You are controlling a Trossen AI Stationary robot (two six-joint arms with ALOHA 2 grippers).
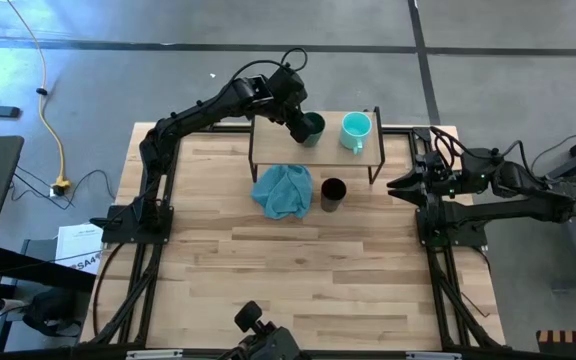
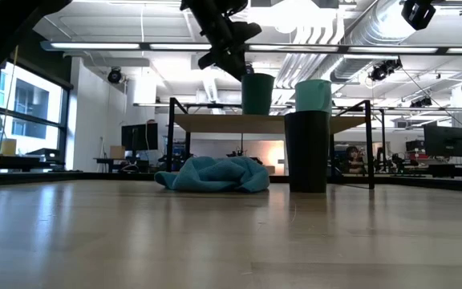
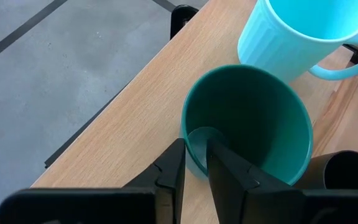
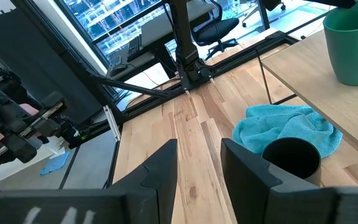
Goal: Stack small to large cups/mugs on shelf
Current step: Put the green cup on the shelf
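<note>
A dark teal-green cup (image 1: 314,127) stands upright on the low shelf (image 1: 273,142), near the middle of its board. Close beside it toward the table's right stands a light turquoise mug (image 1: 356,130), its handle toward the table's near side. A black cup (image 1: 333,193) stands on the table in front of the shelf, next to a blue-teal cloth (image 1: 282,191). My left gripper (image 1: 302,127) reaches over the shelf and is shut on the teal-green cup's wall. My right gripper (image 1: 396,187) is open and empty at the table's right side, level with the black cup. My left gripper holds the teal-green cup by its rim and wall (image 3: 196,157) on the side away from the turquoise mug. One finger (image 3: 225,163) is inside the cup and one finger (image 3: 174,163) outside. The fingers slant down from above. In the low view the upright cup's base (image 2: 257,111) appears to be on the shelf board.
The shelf's thin dark legs (image 2: 370,144) stand on the table; the black cup (image 2: 306,151) and the cloth (image 2: 215,174) lie just in front of them. The near half of the tabletop (image 1: 298,280) is bare wood. The floor lies beyond the shelf's far edge (image 3: 73,74).
</note>
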